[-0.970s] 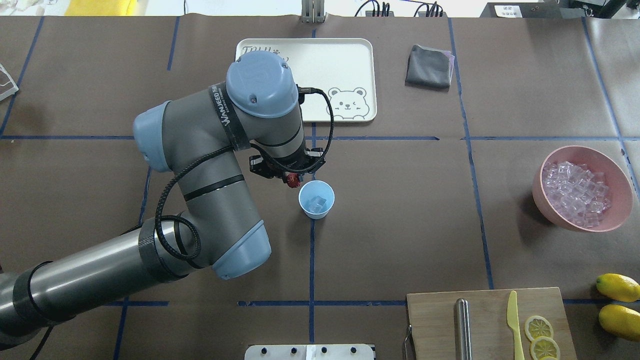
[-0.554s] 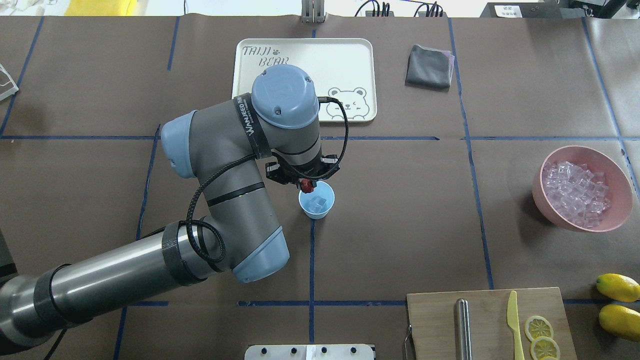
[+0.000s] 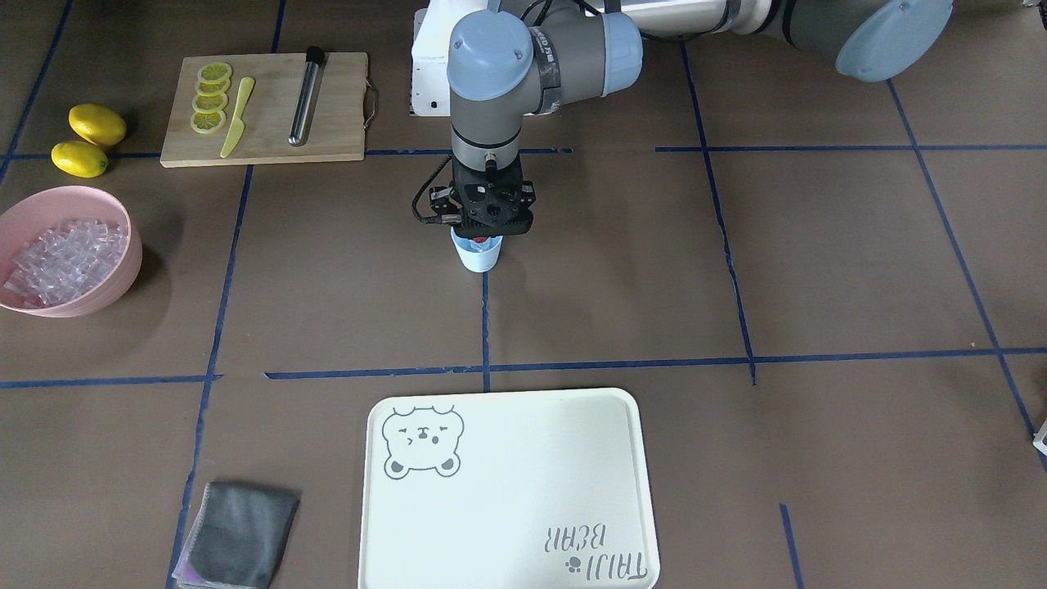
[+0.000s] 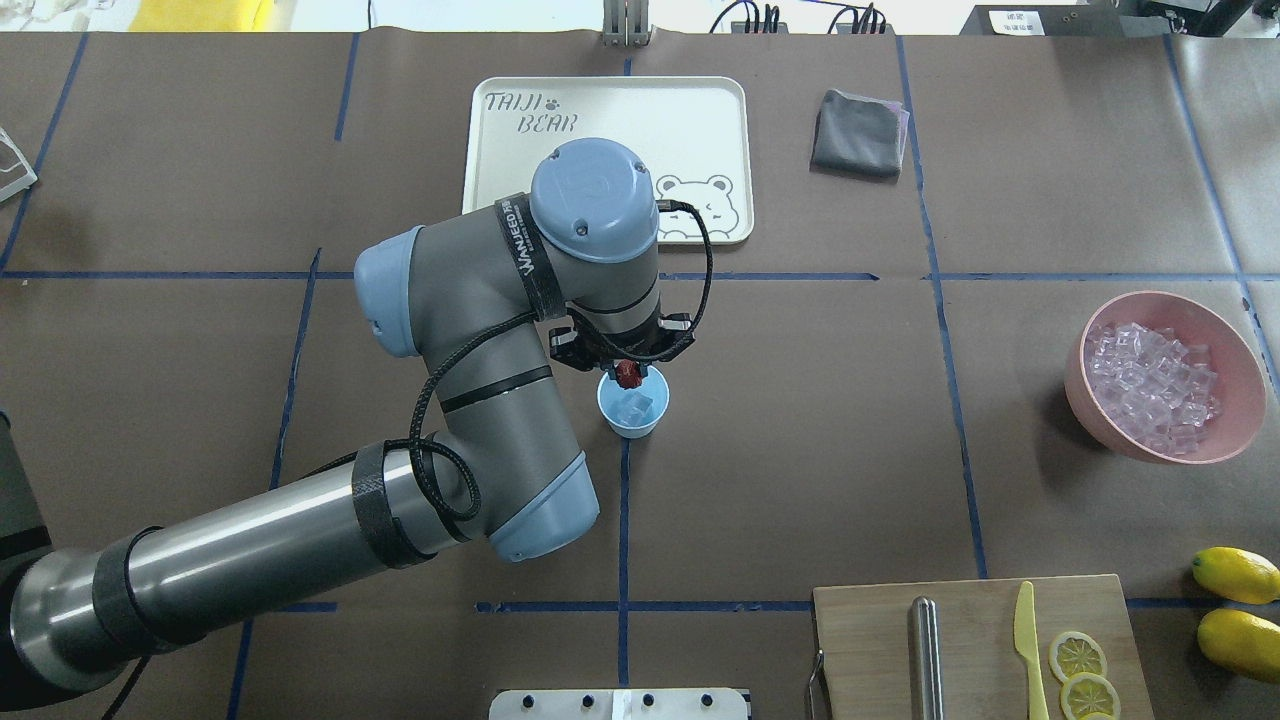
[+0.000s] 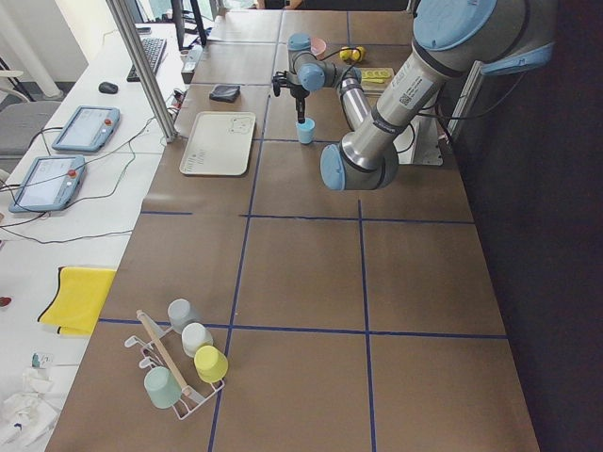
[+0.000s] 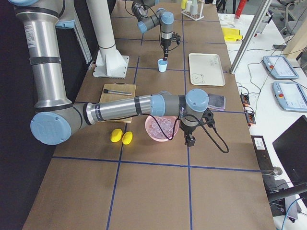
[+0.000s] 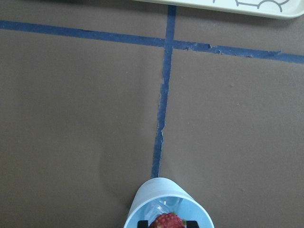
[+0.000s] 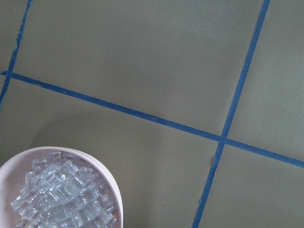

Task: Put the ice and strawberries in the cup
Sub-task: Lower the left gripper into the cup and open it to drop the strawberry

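- Left gripper (image 4: 627, 373) grips the strawberry (image 7: 167, 221) at the mouth of the cup (image 4: 631, 428), mid-bench.
- Ice (image 4: 637, 405) lies inside the cup.
- Right gripper (image 6: 190, 140) hangs beside the bowl (image 6: 160, 140); I cannot tell whether it is open or closed.

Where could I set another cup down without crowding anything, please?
Bare paper between the cup and the pink bowl; the tray is empty. Crowded: the left gripper holding the strawberry over the cup, and the cutting board beside the lemons.
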### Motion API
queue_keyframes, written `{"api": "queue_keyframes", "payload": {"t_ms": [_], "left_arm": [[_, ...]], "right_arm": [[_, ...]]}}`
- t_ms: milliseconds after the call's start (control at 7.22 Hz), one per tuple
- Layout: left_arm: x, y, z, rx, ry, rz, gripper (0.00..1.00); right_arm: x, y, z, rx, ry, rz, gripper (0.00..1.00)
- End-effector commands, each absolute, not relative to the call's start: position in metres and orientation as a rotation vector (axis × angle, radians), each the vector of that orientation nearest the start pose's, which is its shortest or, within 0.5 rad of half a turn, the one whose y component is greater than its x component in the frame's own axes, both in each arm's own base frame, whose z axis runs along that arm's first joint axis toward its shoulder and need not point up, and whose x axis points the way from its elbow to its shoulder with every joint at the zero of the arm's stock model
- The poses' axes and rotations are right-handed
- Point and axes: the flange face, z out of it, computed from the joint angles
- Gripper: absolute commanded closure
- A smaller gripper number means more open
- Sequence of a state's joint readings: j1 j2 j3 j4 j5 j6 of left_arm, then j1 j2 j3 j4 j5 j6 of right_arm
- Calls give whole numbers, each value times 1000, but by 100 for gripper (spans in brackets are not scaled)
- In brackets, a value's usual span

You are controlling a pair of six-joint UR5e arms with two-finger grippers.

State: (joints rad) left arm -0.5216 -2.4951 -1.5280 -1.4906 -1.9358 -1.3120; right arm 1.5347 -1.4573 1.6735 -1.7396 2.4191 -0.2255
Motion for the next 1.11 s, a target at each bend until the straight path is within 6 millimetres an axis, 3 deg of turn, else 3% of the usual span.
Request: {"api": "queue_keyframes", "payload": {"t_ms": [0, 139, 277, 416, 831, 970], "left_arm": [[583, -439, 108, -23, 866, -92, 91], [585, -437, 109, -27, 865, -90, 63], [585, -435, 110, -27, 865, -86, 17], [587, -432, 108, -27, 867, -81, 0], [583, -430, 105, -25, 876, -77, 0], [573, -426, 96, -13, 892, -69, 0]], "right_arm": [[41, -536, 562, 126, -843, -264, 0], [41, -536, 562, 126, -843, -264, 0], [41, -536, 562, 126, -843, -264, 0], [43, -535, 562, 128, -844, -259, 0], [44, -535, 562, 129, -842, -258, 0], [44, -535, 562, 129, -842, -258, 0]]}}
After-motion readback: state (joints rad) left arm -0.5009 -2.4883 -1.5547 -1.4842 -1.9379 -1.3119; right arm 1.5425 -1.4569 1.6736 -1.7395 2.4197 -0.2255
